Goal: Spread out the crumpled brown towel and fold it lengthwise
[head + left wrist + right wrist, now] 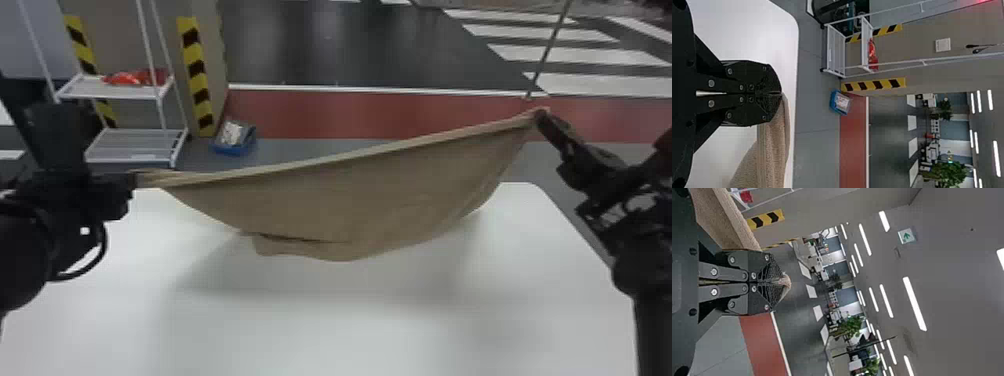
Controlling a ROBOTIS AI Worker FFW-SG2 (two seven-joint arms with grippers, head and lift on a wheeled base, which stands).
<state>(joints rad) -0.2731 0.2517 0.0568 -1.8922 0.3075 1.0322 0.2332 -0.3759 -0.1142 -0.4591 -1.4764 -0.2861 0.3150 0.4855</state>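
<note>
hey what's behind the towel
The white table reaches behind the towel, with floor beyond. The middle of the table's far edge is covered, so anything there can't be seen.

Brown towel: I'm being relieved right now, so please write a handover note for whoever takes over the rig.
Left gripper: shut on one end of the towel's upper edge.
Right gripper: shut on the other end of that edge.
Towel: hangs between them over the white table, upper edge stretched, lower part sagging with a small crease; whether it touches the table, I cannot tell.
Done: towel picked up and spread between both grippers.
Left: probably lay it flat, then fold it lengthwise.
</note>
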